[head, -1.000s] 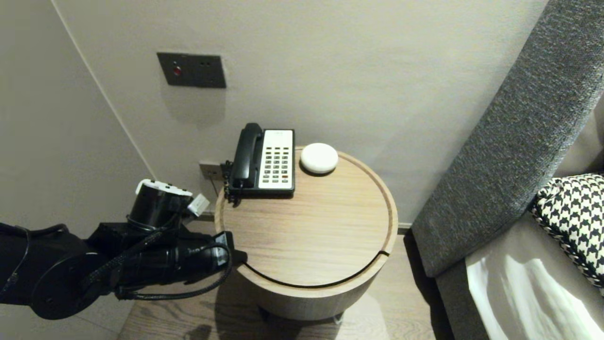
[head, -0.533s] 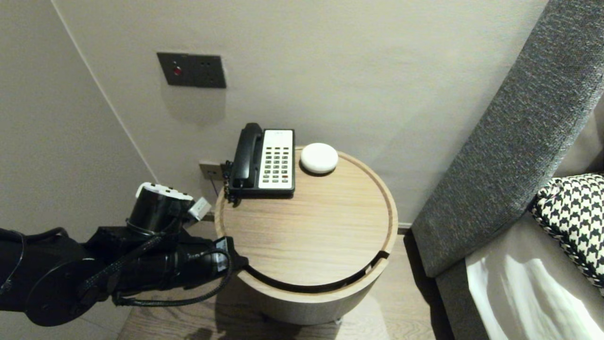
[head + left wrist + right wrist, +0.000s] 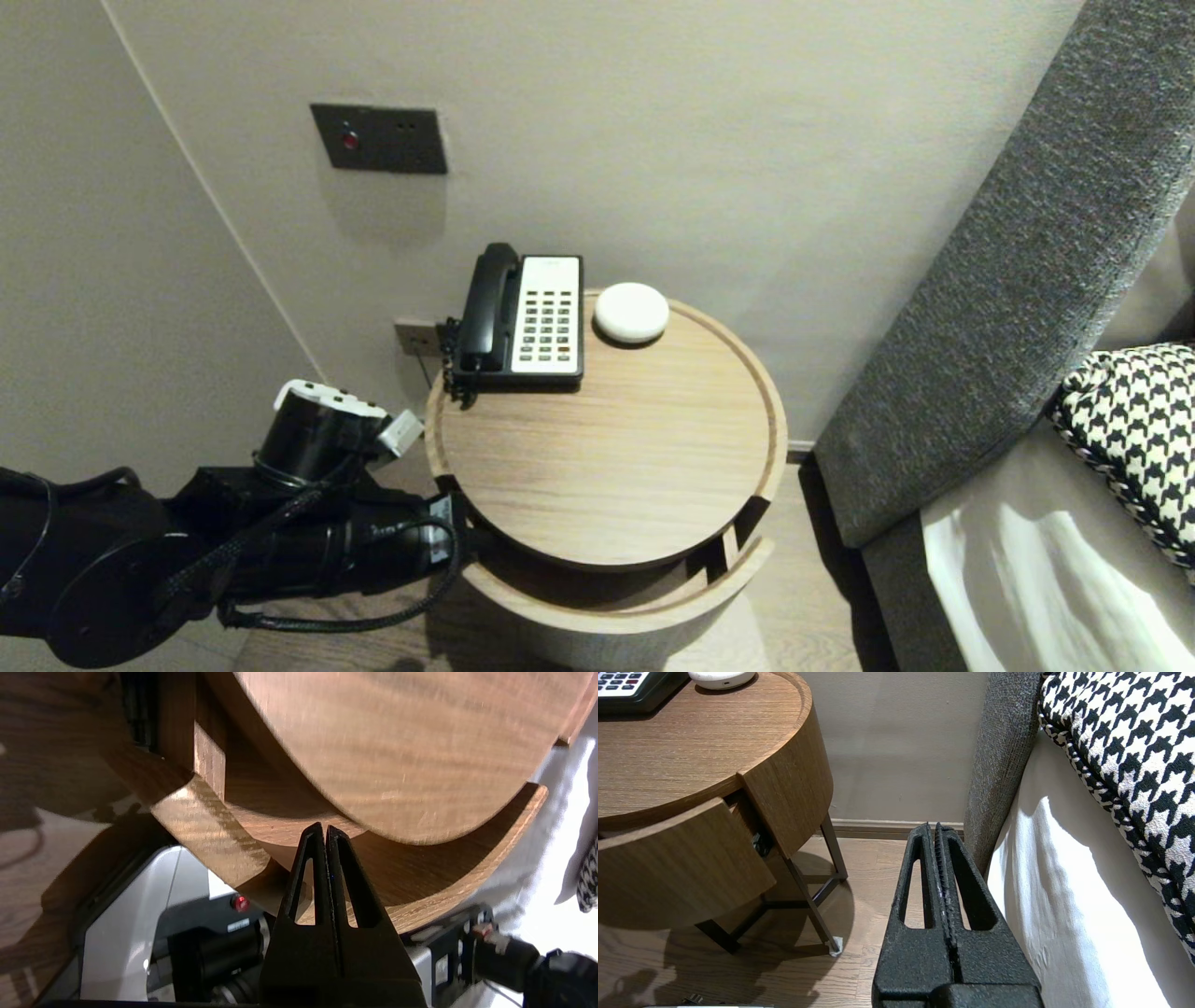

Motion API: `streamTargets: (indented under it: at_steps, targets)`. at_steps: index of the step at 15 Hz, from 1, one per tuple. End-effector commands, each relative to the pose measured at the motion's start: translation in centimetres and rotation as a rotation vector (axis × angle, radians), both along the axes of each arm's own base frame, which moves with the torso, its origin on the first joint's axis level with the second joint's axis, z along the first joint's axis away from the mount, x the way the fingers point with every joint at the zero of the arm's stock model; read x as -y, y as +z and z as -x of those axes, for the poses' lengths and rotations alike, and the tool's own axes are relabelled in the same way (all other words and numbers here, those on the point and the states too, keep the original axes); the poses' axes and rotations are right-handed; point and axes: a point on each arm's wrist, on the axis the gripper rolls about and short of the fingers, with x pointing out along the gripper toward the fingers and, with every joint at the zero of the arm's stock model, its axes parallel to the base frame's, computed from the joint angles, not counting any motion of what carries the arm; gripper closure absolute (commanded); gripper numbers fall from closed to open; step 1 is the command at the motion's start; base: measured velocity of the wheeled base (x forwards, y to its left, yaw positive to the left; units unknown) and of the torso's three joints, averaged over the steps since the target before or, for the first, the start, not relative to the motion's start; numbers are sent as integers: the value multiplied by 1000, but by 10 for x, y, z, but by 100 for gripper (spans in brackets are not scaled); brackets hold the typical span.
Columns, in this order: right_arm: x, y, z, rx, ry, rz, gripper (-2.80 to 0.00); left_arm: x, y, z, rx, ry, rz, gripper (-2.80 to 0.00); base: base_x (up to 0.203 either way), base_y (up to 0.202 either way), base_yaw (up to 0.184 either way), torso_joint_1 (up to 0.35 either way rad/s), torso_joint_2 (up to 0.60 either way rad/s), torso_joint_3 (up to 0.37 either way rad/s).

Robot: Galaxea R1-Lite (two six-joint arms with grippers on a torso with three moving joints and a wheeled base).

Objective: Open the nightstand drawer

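A round wooden bedside table [image 3: 607,448] has a curved drawer [image 3: 616,611] that stands partly pulled out below the top. My left gripper [image 3: 324,828] is shut, holds nothing, and its tips reach inside the drawer just behind its curved front wall [image 3: 210,826]. The head view shows my left arm [image 3: 308,523] at the table's near left edge, with the fingertips hidden under the tabletop. The right wrist view also shows the open drawer [image 3: 677,868]. My right gripper [image 3: 934,826] hangs shut and empty over the wooden floor beside the bed.
A black and white desk phone [image 3: 523,317] and a white round puck [image 3: 631,312] sit at the back of the tabletop. A grey headboard [image 3: 1008,280], white sheet and houndstooth pillow [image 3: 1134,420] stand on the right. A dark switch panel [image 3: 378,138] is on the wall.
The drawer has slid out toward me from nearly closed, showing a dark gap under the tabletop. My left arm has drawn back slightly with it. The right arm is still.
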Motion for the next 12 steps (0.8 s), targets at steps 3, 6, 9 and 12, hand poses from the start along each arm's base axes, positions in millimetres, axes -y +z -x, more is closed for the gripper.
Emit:
streamTargets:
  at_steps: [3,6,9,12]
  targets:
    - [0,-11,-3,-40,-1,0,0,-2,-5,7,-21,-16,-11,0,0,0,0,0,0,0]
    - [0,-11,-3,-40,0,0,0,-1,-8,13,-17,-54,-25,0,0,0,0,0,0,0]
    - [0,-11,-3,-40,-1,0,0,-1,-13,33,-11,-155,-58,0,0,0,0,0,0,0]
    - [0,-11,-3,-40,0,0,0,-1,-6,54,12,-231,-36,0,0,0,0,0,0,0]
